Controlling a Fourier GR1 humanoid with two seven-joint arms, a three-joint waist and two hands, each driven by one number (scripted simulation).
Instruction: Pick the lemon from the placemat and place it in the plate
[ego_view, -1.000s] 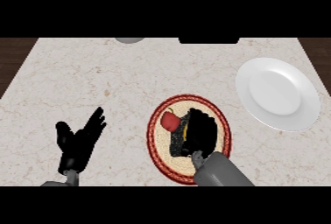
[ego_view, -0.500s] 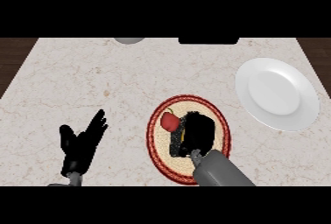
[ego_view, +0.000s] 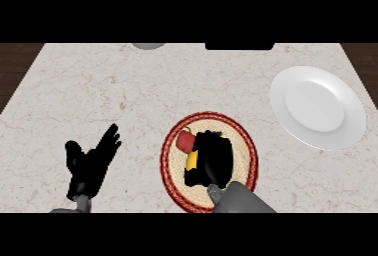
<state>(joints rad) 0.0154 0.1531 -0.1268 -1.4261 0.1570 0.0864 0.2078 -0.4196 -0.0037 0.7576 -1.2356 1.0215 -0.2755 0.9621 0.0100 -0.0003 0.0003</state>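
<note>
Right now your right hand sits on top of the placemat, fingers curled down around the lemon. Only a thin yellow strip of the lemon shows at the hand's left edge; the rest is hidden under the black fingers. The lemon lies on the placemat, left of its centre. You can't tell from this view whether it rests on the mat or is lifted off it.

Just above the lemon strip, touching the hand's upper-left edge, you see a red object, also on the placemat. What it is can't be told; part of it is covered by the hand.

The placemat is round, woven, tan with a dark red rim, and lies on the pale marble surface.

The plate is white and holds nothing. It sits up and to the right of the placemat, apart from it, with bare surface between the two rims.

Your left hand is well to the left of the placemat, fingers straight and spread, pointing up, holding nothing and resting.

At the surface's far edge, above the placemat, a grey rounded object and a black object are both cut off by the view.
</note>
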